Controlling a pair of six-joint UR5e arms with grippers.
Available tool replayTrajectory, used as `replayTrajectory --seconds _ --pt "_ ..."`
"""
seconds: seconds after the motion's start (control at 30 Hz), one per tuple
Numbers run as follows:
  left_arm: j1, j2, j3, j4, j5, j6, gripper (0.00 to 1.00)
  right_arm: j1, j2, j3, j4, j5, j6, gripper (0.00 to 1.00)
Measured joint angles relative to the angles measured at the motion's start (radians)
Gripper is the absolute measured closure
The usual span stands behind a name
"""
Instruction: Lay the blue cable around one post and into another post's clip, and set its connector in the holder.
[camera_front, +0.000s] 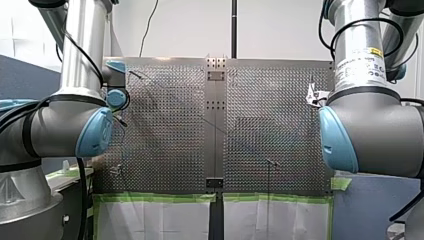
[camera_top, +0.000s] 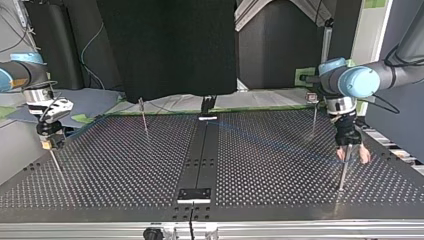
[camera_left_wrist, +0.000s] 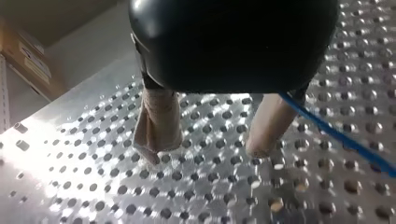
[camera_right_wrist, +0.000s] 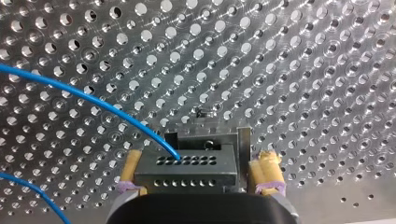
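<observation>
In the right wrist view the blue cable (camera_right_wrist: 88, 98) ends in a dark connector (camera_right_wrist: 187, 169) that sits in a metal holder (camera_right_wrist: 243, 154) on the perforated table. My right gripper (camera_right_wrist: 198, 175) is open, its yellow-padded fingers (camera_right_wrist: 267, 169) flanking connector and holder. My left gripper (camera_left_wrist: 210, 144) hangs open just above the table, beige fingers (camera_left_wrist: 159, 126) apart and nothing between them. The cable (camera_left_wrist: 336, 135) passes just outside one of those fingers. In the top view my left gripper (camera_top: 352, 154) is at the right by a thin post (camera_top: 343, 172), and my right gripper (camera_top: 50, 140) is at the far left.
Two more thin posts (camera_top: 144, 116) (camera_top: 314, 117) stand toward the far side of the table in the top view. A dark centre strip (camera_top: 202, 150) runs across the table, with a small black block (camera_top: 195, 195) on it near the front edge.
</observation>
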Motion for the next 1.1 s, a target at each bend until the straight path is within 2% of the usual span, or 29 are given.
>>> replayTrajectory --seconds 0.3,0.43,0.57,0.7,0.87,1.1 --pt "-0.007 0.000 0.000 -0.078 -0.023 0.077 0.00 0.000 0.000 0.000 0.000 0.000 0.000 0.00" --pt "-0.008 0.000 0.000 -0.112 -0.035 0.096 0.00 0.000 0.000 0.000 0.000 0.000 0.000 0.00" --pt "-0.010 0.001 0.000 -0.142 -0.048 0.097 0.00 0.000 0.000 0.000 0.000 0.000 0.000 0.00" --pt "-0.011 0.001 0.000 -0.168 -0.060 0.078 0.00 0.000 0.000 0.000 0.000 0.000 0.000 0.00" --pt "-0.012 0.005 0.000 -0.177 -0.061 0.060 0.00 0.000 0.000 0.000 0.000 0.000 0.000 0.00" --pt "-0.019 0.047 0.000 -0.194 -0.053 0.052 0.00 0.000 0.000 0.000 0.000 0.000 0.000 0.00"
